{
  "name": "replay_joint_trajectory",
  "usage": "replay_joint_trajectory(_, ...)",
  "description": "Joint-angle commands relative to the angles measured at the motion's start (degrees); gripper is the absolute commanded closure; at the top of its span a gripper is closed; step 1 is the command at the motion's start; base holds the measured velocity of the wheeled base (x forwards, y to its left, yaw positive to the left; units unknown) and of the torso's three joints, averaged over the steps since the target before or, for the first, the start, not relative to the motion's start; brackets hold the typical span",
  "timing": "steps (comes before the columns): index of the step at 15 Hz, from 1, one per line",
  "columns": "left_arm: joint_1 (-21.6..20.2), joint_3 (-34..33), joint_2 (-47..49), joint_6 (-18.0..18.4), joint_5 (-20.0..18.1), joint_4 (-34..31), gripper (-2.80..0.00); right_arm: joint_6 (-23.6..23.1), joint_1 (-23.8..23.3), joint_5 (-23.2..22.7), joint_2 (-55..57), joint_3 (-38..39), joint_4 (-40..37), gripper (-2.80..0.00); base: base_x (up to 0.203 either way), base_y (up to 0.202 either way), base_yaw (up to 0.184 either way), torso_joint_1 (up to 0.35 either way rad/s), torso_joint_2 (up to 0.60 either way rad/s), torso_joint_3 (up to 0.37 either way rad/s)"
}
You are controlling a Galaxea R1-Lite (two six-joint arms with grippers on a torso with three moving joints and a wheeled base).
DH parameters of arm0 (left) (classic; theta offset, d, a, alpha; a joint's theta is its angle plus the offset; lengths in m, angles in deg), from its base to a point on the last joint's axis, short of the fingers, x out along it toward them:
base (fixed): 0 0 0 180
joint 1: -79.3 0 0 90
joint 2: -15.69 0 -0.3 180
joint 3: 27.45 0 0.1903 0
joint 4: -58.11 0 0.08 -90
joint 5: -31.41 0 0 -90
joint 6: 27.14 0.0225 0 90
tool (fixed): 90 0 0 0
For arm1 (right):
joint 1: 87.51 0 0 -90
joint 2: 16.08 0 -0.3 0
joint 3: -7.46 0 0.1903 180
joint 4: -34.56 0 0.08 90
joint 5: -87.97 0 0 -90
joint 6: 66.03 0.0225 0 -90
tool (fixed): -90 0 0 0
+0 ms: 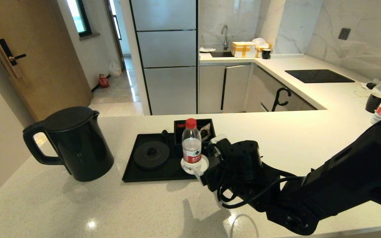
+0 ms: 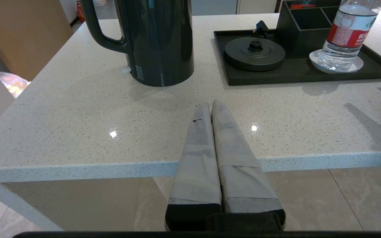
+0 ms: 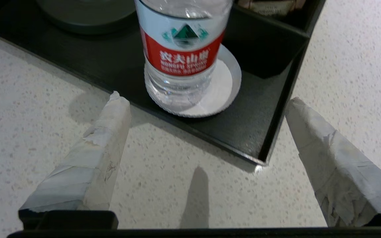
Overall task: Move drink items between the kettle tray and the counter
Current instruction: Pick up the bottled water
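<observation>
Open-jawed, my right gripper (image 3: 207, 102) faces the small clear red-capped plastic water bottle (image 3: 180, 49) on the white round coaster (image 3: 222, 86); left gripper (image 2: 211, 106) closed, empty.

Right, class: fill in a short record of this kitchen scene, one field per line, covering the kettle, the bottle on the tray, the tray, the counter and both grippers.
Kettle: tall glossy black electric kettle, upright on the counter, left of the tray, off its base
Bottle: small clear plastic water bottle with red cap, upright on the white round coaster
Tray: flat black rectangular tray holding the round black kettle base
Counter: off-white speckled stone worktop
Right gripper: open, just short of the bottle
Left gripper: shut, empty, over the counter's near edge
</observation>
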Motion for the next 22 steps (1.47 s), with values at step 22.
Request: replay_joint_trajectory(22,0.0,0.0,0.0,0.0,0.0,0.0,0.00,-0.5,1.8,6.1,14.7,-24.6,2.7,-2.80,0.000,0.000,0.000,0.000,0.00,0.000)
